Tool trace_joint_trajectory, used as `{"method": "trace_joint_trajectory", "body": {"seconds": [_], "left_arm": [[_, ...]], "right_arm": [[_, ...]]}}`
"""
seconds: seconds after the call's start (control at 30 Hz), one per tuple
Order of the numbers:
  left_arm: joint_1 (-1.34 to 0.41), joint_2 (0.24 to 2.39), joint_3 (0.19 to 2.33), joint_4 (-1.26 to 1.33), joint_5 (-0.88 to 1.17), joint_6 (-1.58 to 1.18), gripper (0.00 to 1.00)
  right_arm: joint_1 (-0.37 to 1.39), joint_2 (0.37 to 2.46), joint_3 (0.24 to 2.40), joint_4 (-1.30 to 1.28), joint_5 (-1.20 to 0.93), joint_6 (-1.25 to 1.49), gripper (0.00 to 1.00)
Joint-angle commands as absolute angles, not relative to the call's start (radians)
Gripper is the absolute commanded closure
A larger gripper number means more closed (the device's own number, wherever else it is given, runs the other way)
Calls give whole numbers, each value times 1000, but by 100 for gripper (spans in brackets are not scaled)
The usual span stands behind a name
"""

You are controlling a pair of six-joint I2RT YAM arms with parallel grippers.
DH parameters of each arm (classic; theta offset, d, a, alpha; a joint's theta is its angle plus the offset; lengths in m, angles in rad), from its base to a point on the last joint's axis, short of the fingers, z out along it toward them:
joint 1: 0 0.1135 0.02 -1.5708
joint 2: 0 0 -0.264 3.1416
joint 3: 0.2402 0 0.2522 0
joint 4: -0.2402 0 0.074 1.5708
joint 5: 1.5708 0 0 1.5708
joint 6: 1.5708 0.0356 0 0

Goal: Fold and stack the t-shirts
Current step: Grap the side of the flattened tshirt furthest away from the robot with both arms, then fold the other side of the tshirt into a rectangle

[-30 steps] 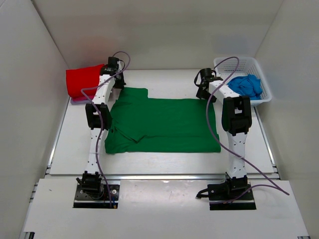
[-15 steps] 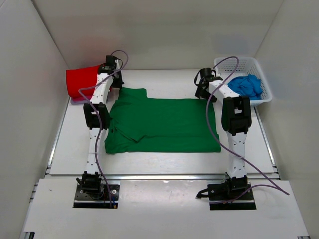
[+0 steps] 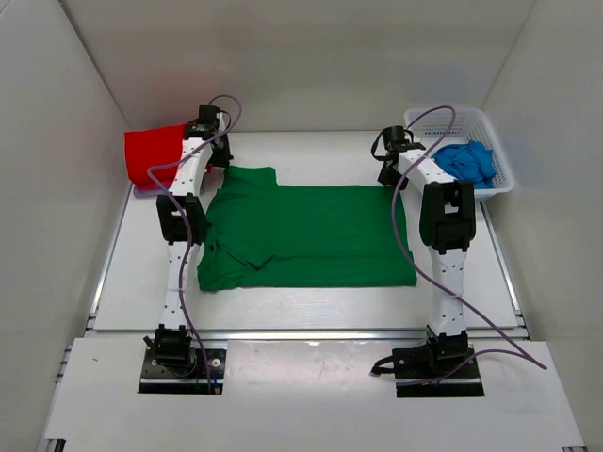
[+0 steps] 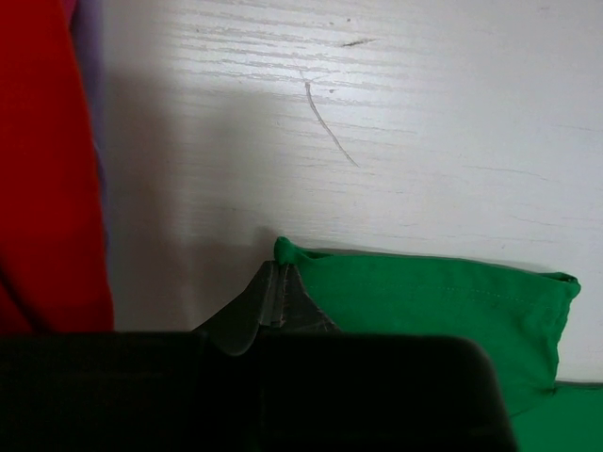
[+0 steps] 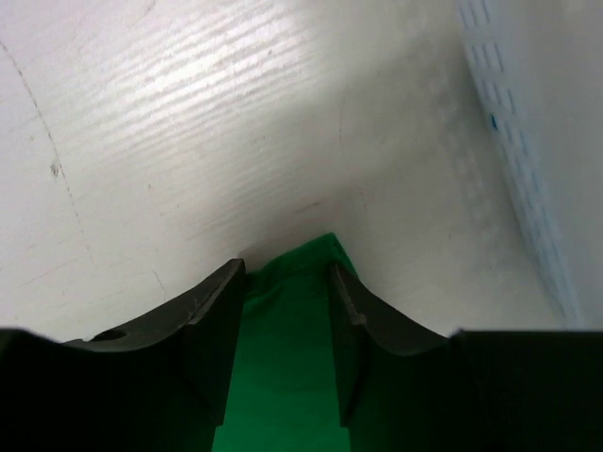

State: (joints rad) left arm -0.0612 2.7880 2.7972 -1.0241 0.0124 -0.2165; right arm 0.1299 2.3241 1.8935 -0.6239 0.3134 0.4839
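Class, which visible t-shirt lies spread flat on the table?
The bright green cloth t-shirt; the red cloth t-shirt sits folded at far left, the blue cloth t-shirt is bunched in the white plastic mesh basket.

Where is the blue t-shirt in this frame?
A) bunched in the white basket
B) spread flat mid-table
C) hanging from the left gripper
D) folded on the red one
A: the blue t-shirt lies crumpled inside the white basket at the far right; the green t-shirt is what covers mid-table.

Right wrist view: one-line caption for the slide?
Right gripper straddles a corner of the green t-shirt on the white table, basket at right.
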Motion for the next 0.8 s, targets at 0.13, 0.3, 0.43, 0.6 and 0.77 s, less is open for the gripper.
{"method": "trace_joint_trajectory", "body": {"seconds": [0.13,0.3,0.43,0.6,0.77], "left_arm": [[-52,2674,2787,-1026,34,-198,100],[-37,2642,2773,-1020,51,-209,100],[-40,2602,2764,-1026,63,-204,100],[-31,2540,2728,-1017,100,-202,100],[-32,2474,2660,-1022,139,-187,100]], "right_arm": [[91,2349,1927,-652,289,489,100],[100,2312,1905,-618,272,477,100],[112,2287,1904,-618,285,465,100],[123,2215,1844,-557,275,453,100],[118,2177,1847,-549,232,411,100]]}}
